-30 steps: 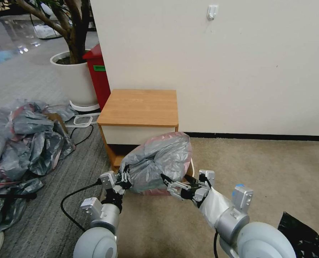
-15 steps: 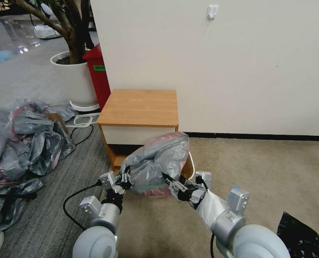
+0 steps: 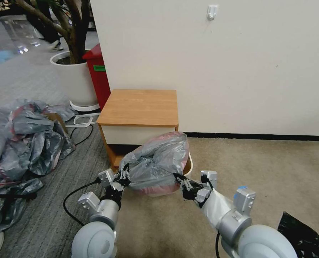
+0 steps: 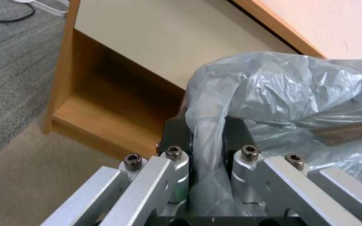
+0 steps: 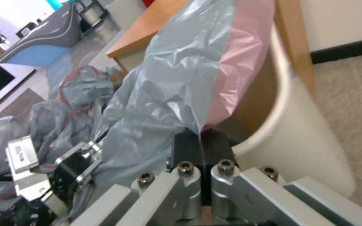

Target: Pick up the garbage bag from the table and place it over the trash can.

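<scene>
Since earlier our right gripper (image 3: 179, 179) slid rightward; both it and left gripper (image 3: 124, 176) pinch the garbage bag (image 3: 156, 163) over the trash can (image 5: 311, 138).

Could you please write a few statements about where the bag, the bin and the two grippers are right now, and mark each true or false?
1. The left gripper is shut on the garbage bag. True.
2. The right gripper is open and clear of the bag. False: its fingers are pinched on the bag's pinkish edge.
3. The bag lies flat on the table. False: it is held over the trash can, in front of the table.
4. The trash can stands on the carpet beside the table. True.
5. A heap of grey bags lies on the floor to the robot's left. True.
</scene>
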`<state>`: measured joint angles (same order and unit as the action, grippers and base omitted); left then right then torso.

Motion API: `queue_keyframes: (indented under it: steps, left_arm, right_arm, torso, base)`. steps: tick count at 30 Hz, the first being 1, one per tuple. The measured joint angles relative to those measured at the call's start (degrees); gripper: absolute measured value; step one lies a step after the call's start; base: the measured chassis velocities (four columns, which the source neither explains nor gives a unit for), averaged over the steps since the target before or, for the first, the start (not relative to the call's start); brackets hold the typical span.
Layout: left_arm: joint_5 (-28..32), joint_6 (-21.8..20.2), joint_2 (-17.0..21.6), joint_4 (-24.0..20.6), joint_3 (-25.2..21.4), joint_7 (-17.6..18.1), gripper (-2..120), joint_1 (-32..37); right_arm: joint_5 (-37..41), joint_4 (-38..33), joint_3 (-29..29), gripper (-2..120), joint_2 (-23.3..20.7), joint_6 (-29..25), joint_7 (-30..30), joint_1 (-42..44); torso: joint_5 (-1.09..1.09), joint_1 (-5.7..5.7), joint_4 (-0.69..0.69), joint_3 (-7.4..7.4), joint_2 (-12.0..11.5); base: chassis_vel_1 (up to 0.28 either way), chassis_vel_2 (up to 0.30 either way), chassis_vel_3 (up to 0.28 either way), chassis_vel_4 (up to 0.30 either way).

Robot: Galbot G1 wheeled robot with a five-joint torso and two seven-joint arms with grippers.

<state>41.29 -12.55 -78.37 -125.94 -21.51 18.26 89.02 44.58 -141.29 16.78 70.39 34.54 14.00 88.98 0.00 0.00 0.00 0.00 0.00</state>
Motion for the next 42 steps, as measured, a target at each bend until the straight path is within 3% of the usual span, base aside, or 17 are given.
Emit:
queue_keyframes:
  steps: [10,21,23,29,32,34,42]
  left_arm:
    - [1.84,-0.28,0.18,-0.52,-1.36,0.02,9,0.12]
    - [3.36,-0.53,0.16,-0.92,-2.31,0.07,9,0.25]
    - [3.51,-0.62,0.20,-1.01,-2.55,0.16,9,0.18]
    - [3.57,-0.68,0.20,-0.60,-2.96,0.17,9,-0.36]
    - [3.58,-0.69,0.21,0.14,-3.27,0.34,9,-1.08]
    - [3.58,-0.70,0.24,0.24,-3.36,0.40,9,-1.19]
    - [4.60,-0.74,1.36,0.23,-4.61,0.82,9,-1.12]
  right_arm:
    - [0.19,-0.61,2.59,0,-2.78,-0.82,0.34,1.94]
    - [0.12,-0.77,2.61,0,-2.51,-0.61,0.73,2.75]
    - [0.01,-1.16,2.44,12,-2.30,-0.41,1.85,2.78]
    - [-0.16,-1.92,2.39,26,-2.33,-2.65,2.02,4.30]
    - [-0.41,-1.94,2.95,44,-2.31,-3.66,2.02,5.83]
    - [-0.60,-1.96,3.21,46,-2.27,-3.85,2.04,6.21]
    - [-1.10,-2.00,5.90,80,-2.36,-7.05,2.52,6.29]
  torso:
    - [0.00,0.00,0.00,0.00,0.00]
    - [0.00,0.00,0.00,0.00,0.00]
    - [0.00,0.00,0.00,0.00,0.00]
    - [0.00,0.00,0.00,0.00,0.00]
    - [0.00,0.00,0.00,0.00,0.00]
    - [0.00,0.00,0.00,0.00,0.00]
    - [0.00,0.00,-0.01,0.00,0.00]
  base:
    - [0.000,0.000,0.000,0.000]
    - [0.000,0.000,0.000,0.000]
    - [0.000,0.000,0.000,0.000]
    - [0.000,0.000,0.000,0.000]
    - [0.000,0.000,0.000,0.000]
    - [0.000,0.000,0.000,0.000]
    - [0.000,0.000,0.000,0.000]
